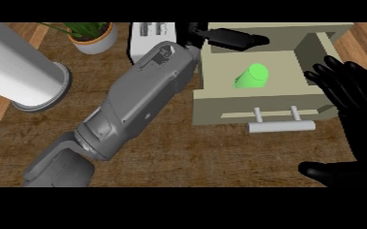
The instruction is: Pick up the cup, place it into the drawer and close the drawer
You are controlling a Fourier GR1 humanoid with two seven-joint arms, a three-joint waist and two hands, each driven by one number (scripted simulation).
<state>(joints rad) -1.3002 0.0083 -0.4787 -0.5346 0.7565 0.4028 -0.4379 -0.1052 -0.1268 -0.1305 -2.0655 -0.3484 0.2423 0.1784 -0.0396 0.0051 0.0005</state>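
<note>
Left hand (233, 39) stretches over the back of the open drawer (215, 107), fingers straight, holding nothing. Green cup (252, 76) stands upside down inside the drawer, just below that hand and apart from it. Right hand (342, 97) rests at the right edge, fingers spread and upright. Drawer handle (281, 125) faces the robot. Potted plant (91, 35) sits far left, beside a white cylinder (28, 73).
</note>
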